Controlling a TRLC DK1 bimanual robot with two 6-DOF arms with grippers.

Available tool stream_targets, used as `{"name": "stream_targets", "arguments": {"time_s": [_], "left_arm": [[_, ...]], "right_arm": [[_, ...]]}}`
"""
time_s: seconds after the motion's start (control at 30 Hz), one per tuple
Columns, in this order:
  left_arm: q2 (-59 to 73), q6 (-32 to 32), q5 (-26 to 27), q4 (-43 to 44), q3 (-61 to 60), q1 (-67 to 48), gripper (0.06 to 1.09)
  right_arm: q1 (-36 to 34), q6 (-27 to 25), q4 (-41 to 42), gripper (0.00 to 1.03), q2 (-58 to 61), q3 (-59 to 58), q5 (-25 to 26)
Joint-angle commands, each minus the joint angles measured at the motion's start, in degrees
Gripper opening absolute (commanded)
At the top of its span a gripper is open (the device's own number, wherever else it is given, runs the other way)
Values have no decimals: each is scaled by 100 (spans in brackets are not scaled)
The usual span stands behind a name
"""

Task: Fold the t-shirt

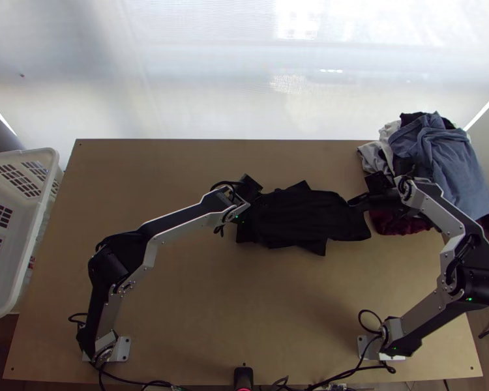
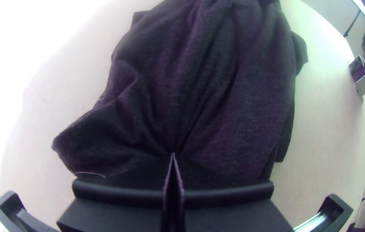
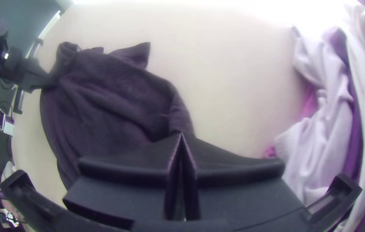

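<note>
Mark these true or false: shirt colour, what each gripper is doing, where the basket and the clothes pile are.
1. The t-shirt is black. True.
2. The left gripper is open above the t-shirt. False: it is shut on the cloth.
3. The clothes pile is at the table's far right corner. True.
4. The basket stands to the table's right. False: it's to the left.
5. The right gripper is shut on the t-shirt. True.
</note>
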Motion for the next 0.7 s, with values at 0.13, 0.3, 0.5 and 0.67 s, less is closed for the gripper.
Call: {"name": "stream_targets", "arguments": {"time_s": [0.13, 0.3, 0.5, 0.67], "left_arm": [[-141, 40, -41, 12, -53, -24, 9], [-546, -83, -50, 3, 0, -41, 10], [-950, -215, -269, 3, 26, 73, 21], [-1108, -224, -524, -155, 0, 187, 60]], "right_arm": [[-609, 122, -503, 3, -398, 460, -60], [41, 245, -863, 3, -1057, 126, -78], [595, 667, -872, 3, -1488, -155, -78], [753, 1124, -872, 27, -1532, -339, -78]]}}
